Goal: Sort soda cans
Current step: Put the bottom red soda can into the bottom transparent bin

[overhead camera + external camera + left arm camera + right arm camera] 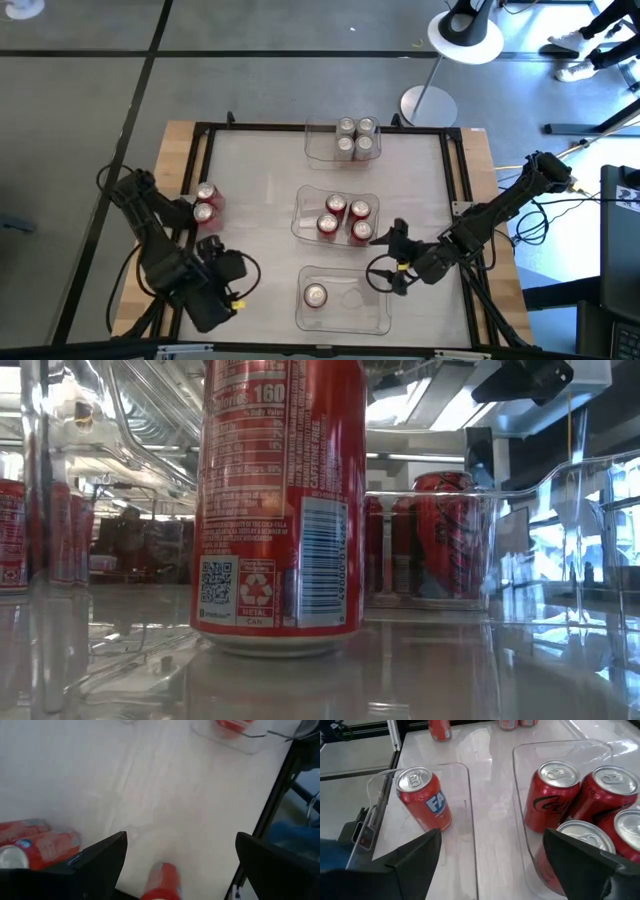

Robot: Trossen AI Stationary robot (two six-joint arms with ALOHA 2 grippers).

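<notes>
Worktop [260, 170] w/ black frame carries three clear trays. Far tray [318, 150] holds four silver cans [355, 138]; middle tray [305, 222] holds four red cans [345, 219]; near tray [365, 312] holds one red can [316, 294], upright in its left part. Three more red cans [206, 203] stand loose near the worktop's left edge, two of them touching each other.

Left end effector [222, 285] sits near the front-left corner, fingers spread, holding nothing. Right end effector [388, 255] hovers btwn middle and near trays, fingers spread, empty.

Cans prob. rigid but thin-walled, smooth, slippery; dent if squeezed hard. Best grip approx mid-body, across the round side, not the rim.
</notes>
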